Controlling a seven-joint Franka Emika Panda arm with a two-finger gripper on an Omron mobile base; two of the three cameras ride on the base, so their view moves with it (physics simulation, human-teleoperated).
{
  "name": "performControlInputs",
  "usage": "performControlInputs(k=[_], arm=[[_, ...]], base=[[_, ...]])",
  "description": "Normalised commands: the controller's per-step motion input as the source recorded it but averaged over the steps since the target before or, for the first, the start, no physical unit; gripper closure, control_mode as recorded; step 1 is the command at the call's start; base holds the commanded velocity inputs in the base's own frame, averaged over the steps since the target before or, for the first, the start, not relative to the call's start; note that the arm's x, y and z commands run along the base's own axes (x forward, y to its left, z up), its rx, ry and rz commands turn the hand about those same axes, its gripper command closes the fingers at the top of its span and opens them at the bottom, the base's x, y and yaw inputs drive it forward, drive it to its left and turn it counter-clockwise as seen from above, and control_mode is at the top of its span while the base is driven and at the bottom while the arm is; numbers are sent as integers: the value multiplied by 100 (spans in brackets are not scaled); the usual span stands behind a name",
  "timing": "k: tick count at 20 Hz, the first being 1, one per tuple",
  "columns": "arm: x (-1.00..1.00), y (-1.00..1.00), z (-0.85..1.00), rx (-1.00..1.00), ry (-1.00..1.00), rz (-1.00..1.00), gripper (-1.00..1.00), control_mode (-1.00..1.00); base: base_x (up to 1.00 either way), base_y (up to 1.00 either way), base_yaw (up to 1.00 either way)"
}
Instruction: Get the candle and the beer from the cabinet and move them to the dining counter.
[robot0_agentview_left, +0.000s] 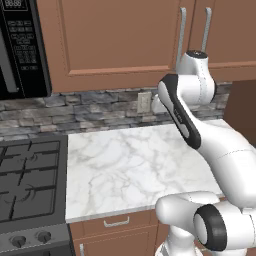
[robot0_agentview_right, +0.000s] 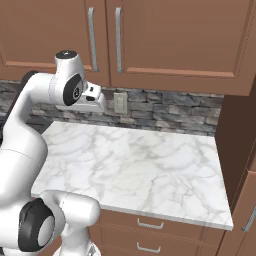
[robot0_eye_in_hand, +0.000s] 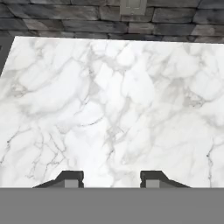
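The cabinet (robot0_agentview_left: 115, 35) is a brown wooden wall unit, and its panelled doors (robot0_agentview_right: 175, 35) are shut with two long silver bar handles (robot0_agentview_right: 91, 37) side by side. The candle and the beer are hidden from view. The dining counter is out of view. My hand (robot0_agentview_right: 94, 97) hangs below the cabinet doors and points down at a marble worktop. In the hand view my gripper (robot0_eye_in_hand: 111, 178) is open: its two dark fingertips (robot0_eye_in_hand: 72, 177) stand apart with only bare marble between them.
The white marble worktop (robot0_agentview_left: 130, 160) runs under the cabinet, with a stone backsplash and a wall outlet (robot0_agentview_right: 120, 103) behind it. A black gas stove (robot0_agentview_left: 27, 180) and a microwave (robot0_agentview_left: 20, 45) are at the left. Drawers (robot0_agentview_right: 150, 225) sit below. A tall brown panel (robot0_agentview_right: 235, 145) closes the right side.
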Motion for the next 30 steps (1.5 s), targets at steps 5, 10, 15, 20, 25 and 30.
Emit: performControlInputs(k=[5, 10, 15, 20, 25, 30], arm=[[-11, -5, 12, 0, -6, 0, -100, -100], [-31, -16, 29, 0, -23, 0, -100, -100], [-23, -5, 38, 0, -31, 0, -100, -100], [-22, 0, 46, 0, -34, 0, -100, -100], [-17, -6, 44, 0, -36, 0, -100, -100], [-17, -6, 36, 0, -34, 0, -100, -100]], base=[[0, 0, 0], [0, 0, 0], [0, 0, 0], [0, 0, 0], [0, 0, 0], [0, 0, 0]])
